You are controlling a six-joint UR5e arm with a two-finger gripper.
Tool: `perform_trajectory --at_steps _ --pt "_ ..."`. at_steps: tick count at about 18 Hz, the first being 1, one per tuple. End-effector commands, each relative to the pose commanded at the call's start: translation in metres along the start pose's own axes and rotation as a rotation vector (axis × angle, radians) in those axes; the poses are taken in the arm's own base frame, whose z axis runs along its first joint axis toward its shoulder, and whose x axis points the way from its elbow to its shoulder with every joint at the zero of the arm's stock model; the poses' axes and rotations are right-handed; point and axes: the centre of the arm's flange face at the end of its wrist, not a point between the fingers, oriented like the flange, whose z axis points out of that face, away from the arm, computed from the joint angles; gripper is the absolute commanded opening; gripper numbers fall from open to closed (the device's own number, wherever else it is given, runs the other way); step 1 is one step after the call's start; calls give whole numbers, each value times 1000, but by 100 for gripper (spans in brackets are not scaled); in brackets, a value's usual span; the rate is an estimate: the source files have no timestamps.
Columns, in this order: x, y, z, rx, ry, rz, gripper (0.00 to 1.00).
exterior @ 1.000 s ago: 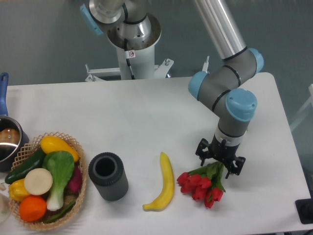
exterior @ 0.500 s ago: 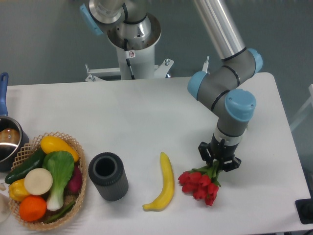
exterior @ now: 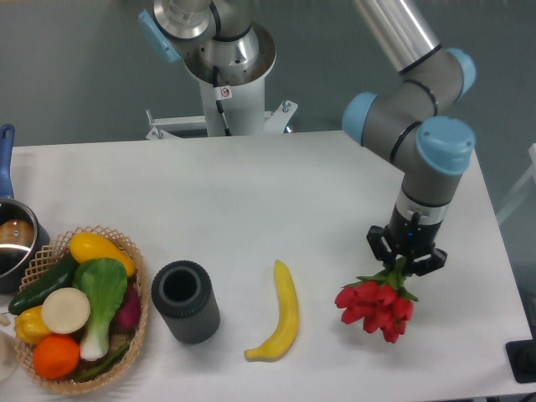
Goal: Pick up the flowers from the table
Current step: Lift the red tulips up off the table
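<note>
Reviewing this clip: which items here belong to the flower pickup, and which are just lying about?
Part of the job:
- flowers, red tulips
- end effector, shut on their stems
- table

Just lying about:
- banana
- dark cylindrical cup
- wicker basket of vegetables and fruit
- pot with blue handle

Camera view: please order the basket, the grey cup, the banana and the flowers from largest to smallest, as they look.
1. Basket, clearly largest.
2. Grey cup.
3. Banana and flowers: too alike to rank; the banana is longer but thinner, and the flowers, held by the gripper, may be nearer the camera.
</note>
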Motion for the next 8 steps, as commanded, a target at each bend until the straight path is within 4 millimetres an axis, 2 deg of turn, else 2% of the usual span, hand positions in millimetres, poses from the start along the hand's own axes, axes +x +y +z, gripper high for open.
perform_trajectory --at_steps 4,8 --pt "-16 -14 -32 -32 14 -2 0" --pt "-22 -22 -60 -38 22 -6 0"
